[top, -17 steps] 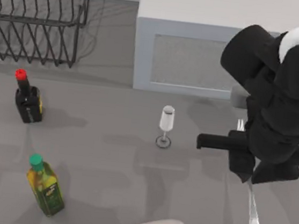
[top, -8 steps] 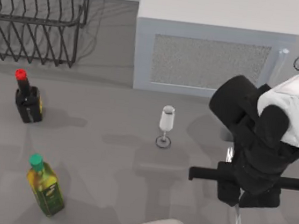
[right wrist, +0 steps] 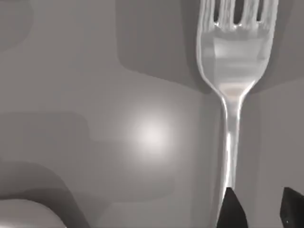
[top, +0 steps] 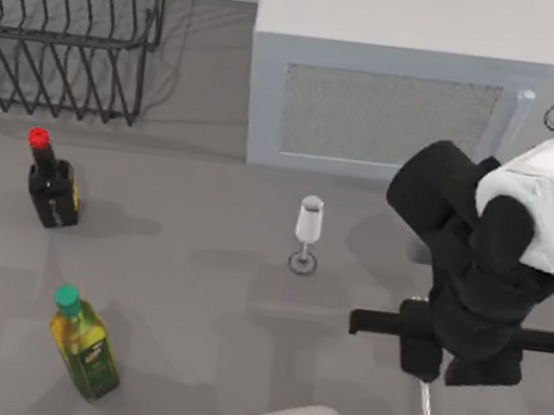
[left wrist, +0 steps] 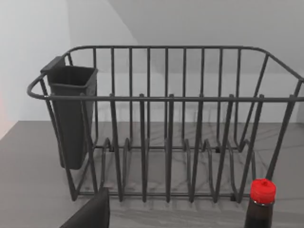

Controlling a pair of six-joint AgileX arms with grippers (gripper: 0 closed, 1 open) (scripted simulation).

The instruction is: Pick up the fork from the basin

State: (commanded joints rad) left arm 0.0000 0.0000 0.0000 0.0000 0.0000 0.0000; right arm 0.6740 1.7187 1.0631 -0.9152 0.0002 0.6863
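Fork (right wrist: 231,71) tines are seen near the wrist view's upper right; its handle is partly hidden beside the right tool (right wrist: 259,209), whose fingertips stand narrowly apart. Contact cannot be told.

My table (top: 198,289) is a flat matte grey surface under soft, even light, with faint shadows lying across it. At its far edge stands a pale grey microwave (top: 392,80), my landmark. Left of the microwave sits a dark wire dish rack (top: 67,33) with a cutlery cup (left wrist: 71,114) hung on one end. Behind the rack rises a plain white wall (left wrist: 33,52). A bright highlight glows on the tabletop in my right wrist view.
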